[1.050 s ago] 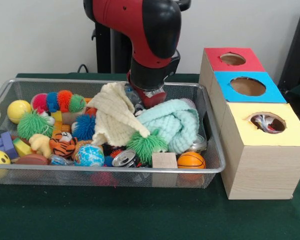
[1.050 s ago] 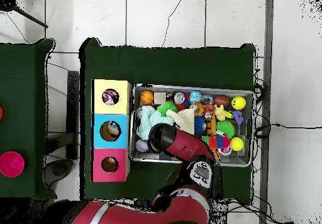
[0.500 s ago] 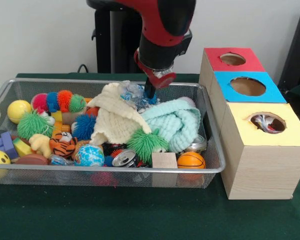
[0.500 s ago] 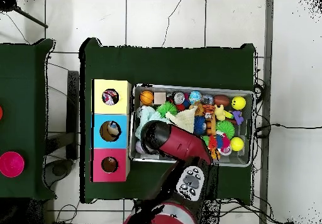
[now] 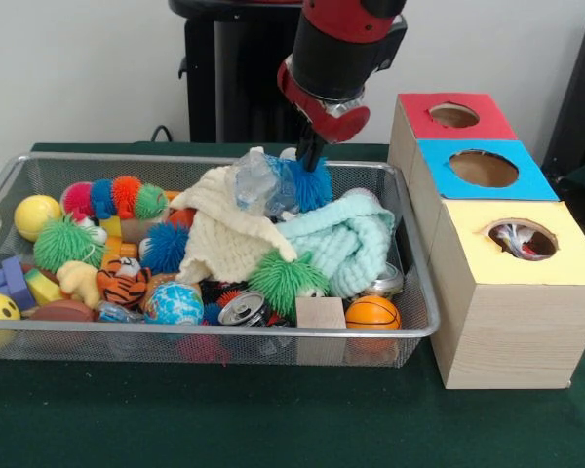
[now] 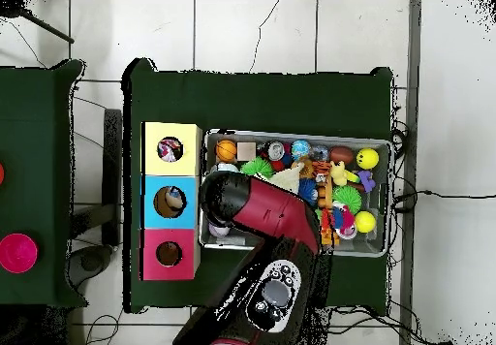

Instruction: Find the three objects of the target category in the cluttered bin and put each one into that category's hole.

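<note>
Gripper (image 5: pixel 307 161) shut tight on blue spiky ball (image 5: pixel 263 185), lifted above bin (image 5: pixel 39 164). Keep squeezing, carry slowly over boxes (image 5: pixel 478 168), drop only above right hole.

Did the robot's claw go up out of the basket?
Yes. The gripper has risen above the wire basket's rim and shifted toward the boxes, lifting a blue spiky ball.

Toys, balls, a can and two heaped cloths (image 5: pixel 327 244) crowd the wire basket (image 5: pixel 214 336) from edge to edge, the box (image 5: pixel 487 224) stands just beside its side edge, and the bench (image 5: pixel 224 419) along the basket's long edge lies bare.
</note>
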Tool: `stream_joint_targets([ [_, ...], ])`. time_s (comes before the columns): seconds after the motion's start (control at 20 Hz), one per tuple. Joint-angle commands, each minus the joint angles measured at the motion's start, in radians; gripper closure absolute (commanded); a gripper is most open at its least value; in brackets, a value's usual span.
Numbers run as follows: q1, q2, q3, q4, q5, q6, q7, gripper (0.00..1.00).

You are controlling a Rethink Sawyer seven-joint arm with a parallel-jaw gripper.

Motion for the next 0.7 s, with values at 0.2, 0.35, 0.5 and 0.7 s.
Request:
stream_joint_targets([
  [0.2, -0.002, 0.006, 0.034, -0.054, 0.066, 0.052, 0.269, 1.00],
  [0.35, 0.047, -0.015, 0.007, -0.049, 0.077, 0.098, 0.323, 1.00],
  [0.5, 0.079, -0.024, -0.015, -0.057, 0.092, 0.147, 0.360, 1.00],
  [0.7, 0.093, -0.022, -0.035, -0.071, 0.108, 0.190, 0.381, 1.00],
])
